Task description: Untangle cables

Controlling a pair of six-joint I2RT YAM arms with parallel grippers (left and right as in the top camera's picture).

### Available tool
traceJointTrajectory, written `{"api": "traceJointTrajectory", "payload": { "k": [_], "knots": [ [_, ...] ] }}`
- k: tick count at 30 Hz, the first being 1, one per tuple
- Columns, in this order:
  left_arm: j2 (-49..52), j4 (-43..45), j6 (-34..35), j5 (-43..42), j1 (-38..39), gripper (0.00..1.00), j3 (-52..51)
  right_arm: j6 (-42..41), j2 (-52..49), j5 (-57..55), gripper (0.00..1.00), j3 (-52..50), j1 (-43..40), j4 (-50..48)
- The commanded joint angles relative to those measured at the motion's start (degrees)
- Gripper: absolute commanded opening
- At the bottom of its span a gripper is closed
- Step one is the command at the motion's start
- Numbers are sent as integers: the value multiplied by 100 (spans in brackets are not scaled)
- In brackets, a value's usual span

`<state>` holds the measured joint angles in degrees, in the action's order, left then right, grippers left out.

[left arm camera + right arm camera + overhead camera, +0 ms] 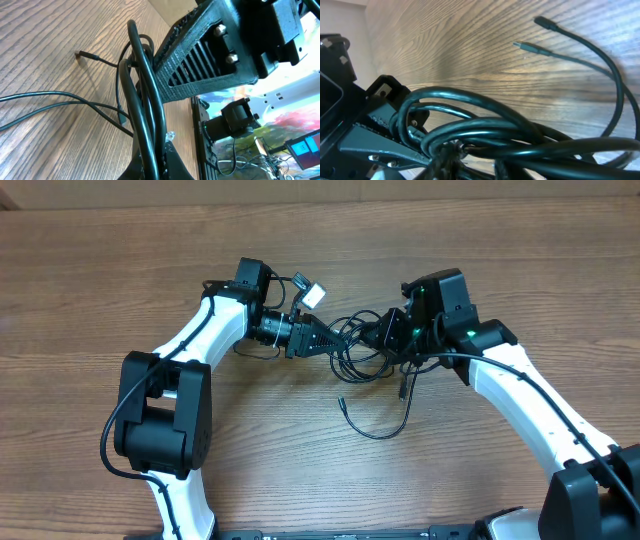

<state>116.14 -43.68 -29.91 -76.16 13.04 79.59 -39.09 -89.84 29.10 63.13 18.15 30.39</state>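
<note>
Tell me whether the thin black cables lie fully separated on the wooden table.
No, the thin black cables form one looped, overlapping tangle.

Thin black cables (350,352), tangled and held above the table (100,260) (2 plug ends loose).

Glossy, smooth black cables (485,125) are held above a matt, grained wooden table (100,280).

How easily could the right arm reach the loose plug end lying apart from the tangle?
Probably yes: the thin black cable's plug end lies on bare wooden table, nothing over it, though the right tool is amid the black cable tangle.
</note>
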Motion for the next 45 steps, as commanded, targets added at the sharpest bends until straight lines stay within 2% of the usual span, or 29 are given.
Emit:
{"api": "traceJointTrajectory", "payload": {
  "k": [1, 4, 8, 20, 26, 37, 45],
  "knots": [
    [-39, 4, 39, -275, -13, 4, 96, -109, 35, -214, 28, 90, 61, -131],
    [-39, 4, 39, -275, -13, 4, 98, -319, 35, -313, 28, 90, 66, -175],
    [-39, 4, 39, -275, -13, 4, 98, -337, 35, -361, 23, 90, 66, -192],
    [-39, 4, 42, -295, -13, 4, 98, -361, 35, -356, 22, 90, 66, -225],
    [-39, 4, 42, -295, -13, 4, 98, -361, 35, -356, 13, 90, 66, -223],
    [-39, 4, 81, -297, -7, 4, 98, -356, 35, -363, 5, 90, 66, -223],
    [-39, 9, 81, -293, 17, 4, 98, -297, 35, -732, 4, 90, 63, 74]
  ]
}}
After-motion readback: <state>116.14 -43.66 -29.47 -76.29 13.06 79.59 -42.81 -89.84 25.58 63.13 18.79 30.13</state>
